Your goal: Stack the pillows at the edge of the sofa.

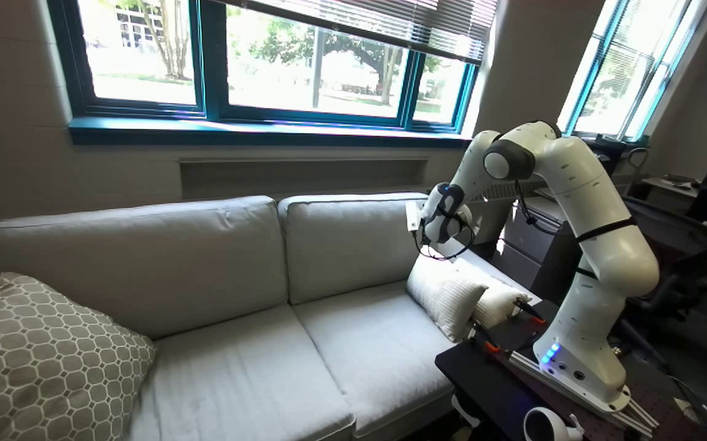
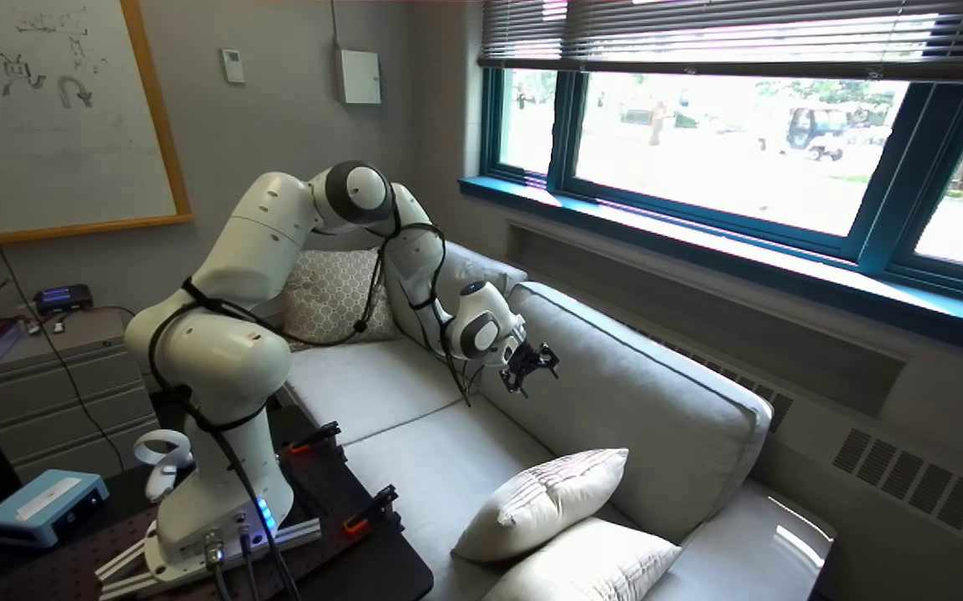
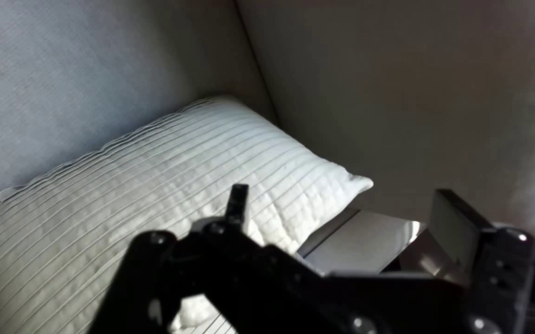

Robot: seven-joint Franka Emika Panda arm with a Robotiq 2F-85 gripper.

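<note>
"Wrist view: how's our gripper (image 3: 347, 217)?"
"We see its jaws apart."
"And the pillows (image 2: 542, 506)?"
"In an exterior view, we see both lower than the gripper, on the sofa (image 2: 440, 455)."

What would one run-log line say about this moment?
fingers: open, empty | position: over sofa | pillows: close together near armrest | patterned cushion: opposite end

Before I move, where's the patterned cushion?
In an exterior view, the patterned cushion sits lower left, at the end of the sofa opposite the white pillows.
</note>
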